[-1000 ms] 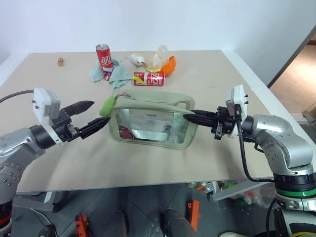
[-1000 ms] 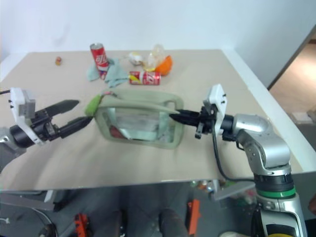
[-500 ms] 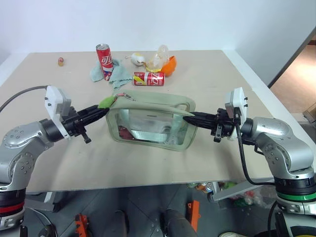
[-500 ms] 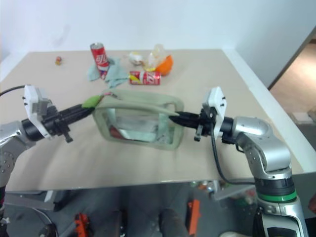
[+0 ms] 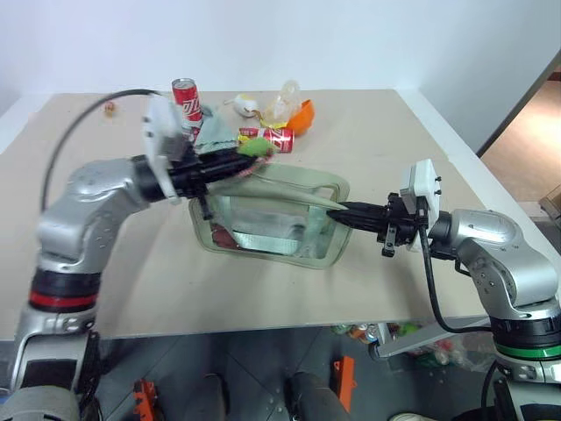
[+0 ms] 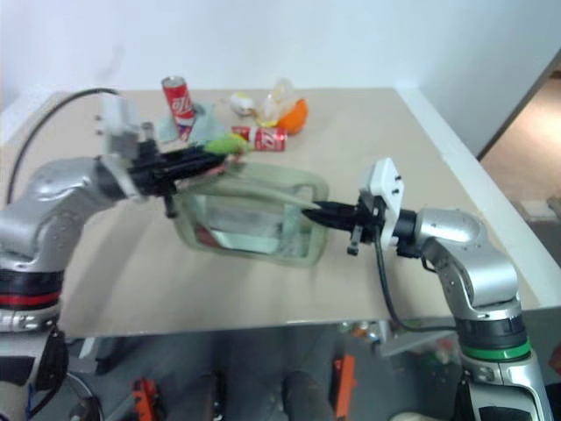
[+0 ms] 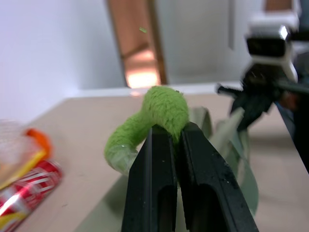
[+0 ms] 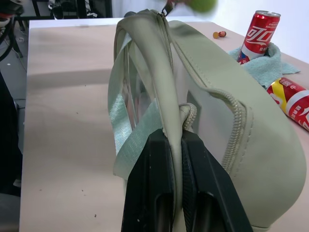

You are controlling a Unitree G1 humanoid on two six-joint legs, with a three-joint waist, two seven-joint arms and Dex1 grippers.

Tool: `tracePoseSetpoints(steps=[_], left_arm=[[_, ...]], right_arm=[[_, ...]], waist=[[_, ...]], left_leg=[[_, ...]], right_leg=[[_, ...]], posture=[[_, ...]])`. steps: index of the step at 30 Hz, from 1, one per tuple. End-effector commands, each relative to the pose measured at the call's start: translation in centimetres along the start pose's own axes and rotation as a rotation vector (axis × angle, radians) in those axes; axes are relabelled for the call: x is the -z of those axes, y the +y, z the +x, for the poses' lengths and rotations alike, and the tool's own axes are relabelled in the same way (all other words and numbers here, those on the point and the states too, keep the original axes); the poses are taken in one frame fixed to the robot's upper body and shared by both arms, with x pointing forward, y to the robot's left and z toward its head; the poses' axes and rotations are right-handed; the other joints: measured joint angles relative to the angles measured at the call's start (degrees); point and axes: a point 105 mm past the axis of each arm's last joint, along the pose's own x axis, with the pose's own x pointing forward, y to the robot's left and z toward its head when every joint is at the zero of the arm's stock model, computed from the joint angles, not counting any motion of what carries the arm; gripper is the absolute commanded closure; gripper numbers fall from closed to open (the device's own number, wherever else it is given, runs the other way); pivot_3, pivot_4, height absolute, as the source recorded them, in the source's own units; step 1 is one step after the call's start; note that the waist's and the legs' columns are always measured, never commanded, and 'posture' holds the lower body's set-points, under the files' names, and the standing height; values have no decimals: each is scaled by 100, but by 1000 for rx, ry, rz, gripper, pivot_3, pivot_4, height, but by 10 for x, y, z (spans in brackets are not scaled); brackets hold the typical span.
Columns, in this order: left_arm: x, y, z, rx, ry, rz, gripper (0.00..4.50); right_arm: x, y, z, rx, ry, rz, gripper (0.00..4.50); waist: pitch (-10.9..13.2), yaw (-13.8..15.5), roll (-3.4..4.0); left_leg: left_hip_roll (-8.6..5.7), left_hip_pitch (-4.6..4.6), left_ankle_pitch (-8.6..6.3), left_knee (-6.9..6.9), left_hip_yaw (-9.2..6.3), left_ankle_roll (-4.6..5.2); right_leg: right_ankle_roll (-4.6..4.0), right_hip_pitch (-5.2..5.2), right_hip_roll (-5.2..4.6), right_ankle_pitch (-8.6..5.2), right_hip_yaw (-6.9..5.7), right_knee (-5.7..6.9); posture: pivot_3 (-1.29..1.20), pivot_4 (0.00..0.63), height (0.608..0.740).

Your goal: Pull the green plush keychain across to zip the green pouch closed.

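Left wrist view: fingers point(image 7: 169, 140) pinching green plush keychain point(image 7: 159, 113).

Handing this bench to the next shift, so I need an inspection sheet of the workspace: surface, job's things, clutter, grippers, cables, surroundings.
Surface: tan table, front part bare.
Job's things: green pouch upright mid-table, clear window toward the robot; green plush keychain above its top edge.
Clutter: standing red can, lying red can, pale teal cloth, orange item and small bits at the far side.
Grippers: left gripper shut on the green plush keychain; right gripper shut on the green pouch's end.
Cables: black cable arcs over the left arm; another hangs under the right.
Surroundings: white wall behind; floor items under the table, unclear.
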Motion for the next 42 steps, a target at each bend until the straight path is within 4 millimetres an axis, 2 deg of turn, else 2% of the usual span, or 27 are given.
tracePoseSetpoints(steps=[1, 3, 4, 7, 8, 9, 10, 11, 14, 17, 21, 27, 31, 34, 41, 42], left_arm=[[1, -5, 14, 109, 47, 50, 4425], [3, -5, 13, 140, 84, 39, 4425], [2, -3, 11, 143, 93, 38, 3784], [-3, 3, 5, 127, 108, 78, 2834], [-7, 6, 0, 107, 107, 84, 2386], [-12, 9, -5, 84, 104, 98, 2201], [-16, 12, -12, 56, 104, 109, 1719], [-20, 12, -18, 43, 105, 114, 1510], [-27, 7, -33, 9, 104, 102, 1510], [-26, -3, -48, -53, 134, 87, 1510], [-23, -1, -74, -253, 137, 51, 1510], [8, -6, -109, -516, 188, -11, 1510], [21, -7, -112, -565, 169, -43, 1510], [23, -7, -103, -554, 104, -86, 1510], [36, -6, -86, -476, 79, -146, 1510], [36, -3, -85, -477, 64, -153, 2027]], right_arm=[[-4, 2, 1, -13, -2, -37, 4500], [-3, 2, 0, -11, -2, -38, 4500], [-3, 2, 0, -10, -2, -39, 4500], [-2, 3, 0, -10, -1, -41, 4500], [-2, 3, 0, -10, -1, -41, 4500], [-2, 3, 1, -11, 0, -42, 4500], [-1, 3, 1, -11, 0, -41, 4500], [-1, 3, 1, -10, 1, -41, 4500], [0, 2, 0, -12, 4, -43, 4500], [0, 0, 0, -15, 6, -43, 4500], [-2, 0, 2, -28, 2, -44, 4500], [-6, 1, 4, -45, -3, -44, 4500], [-9, 0, 5, -47, -2, -48, 4500], [-10, 0, 4, -48, 2, -54, 4500], [-10, 0, 4, -38, 9, -56, 4500], [-10, 0, 3, -35, 10, -57, 4500]], waist=[[0, -3, 0], [0, -4, 0], [0, -4, 0], [0, -2, 0], [0, -2, 0], [0, -3, 0], [0, -11, 0], [1, -20, 1], [1, -24, 1], [1, -19, 1], [1, -32, 1], [0, -44, 0], [-1, -29, -3], [-1, -30, -3], [-1, -30, -3], [-1, -30, -3]], left_leg=[[0, 0, 0, 0, 0, 1], [0, -2, -1, 0, -1, 1], [0, -2, -2, -1, -1, 3], [0, -2, -2, 0, -1, 4], [0, -2, -2, 0, -1, 4], [0, -2, -2, 0, -1, 4], [0, -2, -2, 2, -1, 4], [0, -2, -2, 2, -1, 4], [2, 0, -3, 1, -1, 5], [1, -1, -6, 1, 0, 9], [3, 1, -6, 2, 0, 9], [5, 13, -5, 4, 3, 10], [5, 12, -5, 7, 1, 10], [4, 12, -5, 8, 7, 10], [4, 11, -5, 6, 6, 10], [4, 11, -5, 6, 5, 10]], right_leg=[[1, 0, 0, -1, 2, 0], [1, -1, 1, -1, 1, 0], [2, -1, 1, -2, 1, 0], [2, 0, 0, -2, 1, 0], [3, 0, 0, -3, 1, 0], [3, 1, -1, -3, 0, 0], [3, 0, -1, -2, 1, 0], [2, 0, 0, -2, 2, 0], [2, -1, 0, -2, 2, 1], [5, 2, -4, -5, 0, 1], [4, 2, -4, -4, 0, 2], [-1, 11, -5, -1, 3, 4], [-2, 11, -4, 1, 0, 4], [0, 10, -5, 4, 7, 3], [0, 9, -3, 2, 5, 3], [0, 9, -2, 2, 5, 3]], posture=[[0, 150, 740], [0, 150, 740], [0, 150, 740], [0, 150, 740], [0, 150, 740], [0, 150, 740], [0, 150, 740], [0, 150, 740], [0, 150, 740], [0, 150, 740], [0, 150, 740], [0, 150, 740], [0, 150, 740], [0, 150, 740], [0, 150, 740], [0, 150, 740]])
